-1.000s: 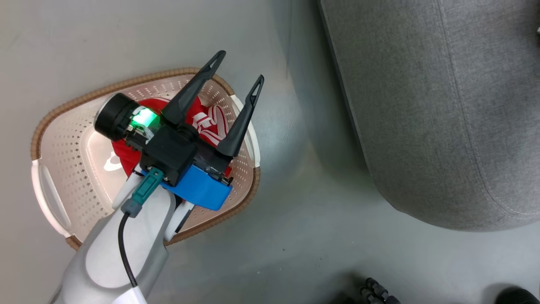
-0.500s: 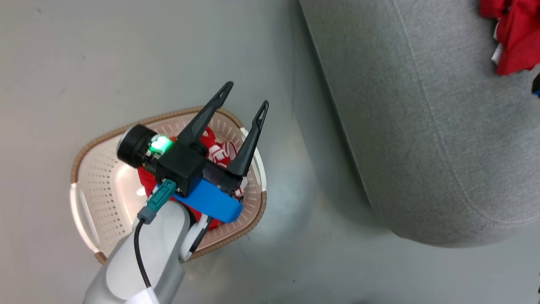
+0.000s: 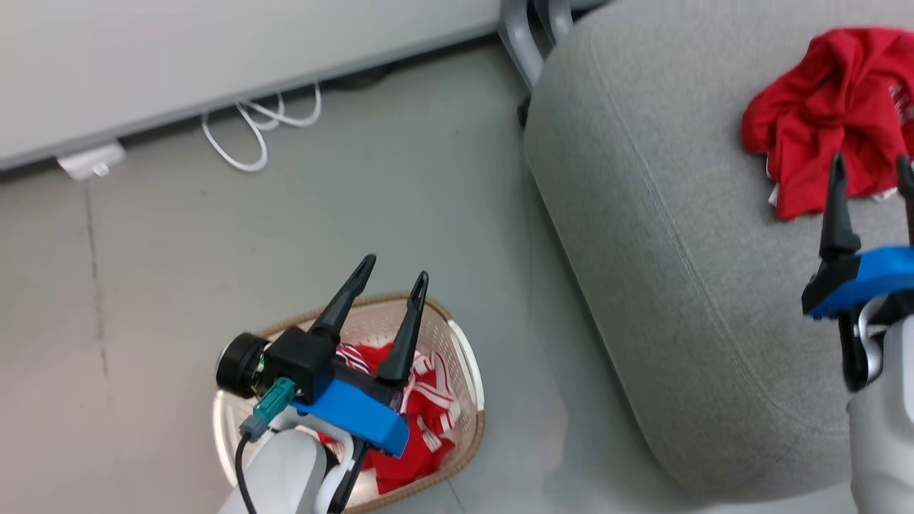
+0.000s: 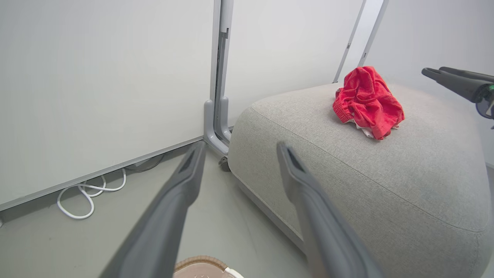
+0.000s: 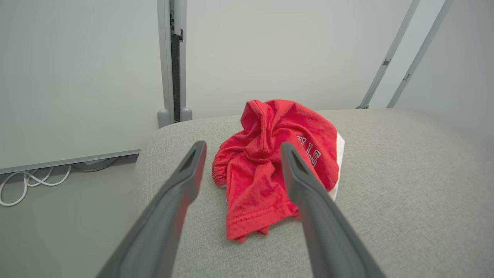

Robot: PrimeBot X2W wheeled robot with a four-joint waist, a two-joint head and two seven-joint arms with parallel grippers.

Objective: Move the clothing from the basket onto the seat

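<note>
- Far left: a white cable (image 3: 250,135) looped at the foot of the wall, with loads of bare floor (image 3: 143,271) below it to move around in.
- Next over, the basket (image 3: 473,437), sitting low with its bottom edge chopped off by the frame. Open strip of floor between its rim and the sofa (image 3: 678,285).
- Hanging right above the basket: left gripper (image 3: 396,268), fingers spread wide, gripping nothing, touching nothing.
- Underneath, red striped clothing (image 3: 421,428) bunched in the basket, partly covered by the gripper body. Can't make out its full shape.
- Then the sofa itself: rounded edge running down toward the lower right, and a big bare stretch of cushion.
- Up on the seat toward the right: a crumpled red garment (image 3: 821,128), lying loose and well in from the edge. Some lettering on it, half folded away, so can't read it whole.
- Far right: right gripper (image 3: 870,160), fingers wide apart and let go, pointing at the garment. Clear of it in the left wrist view. One finger clipped by the frame edge in the head view.
</note>
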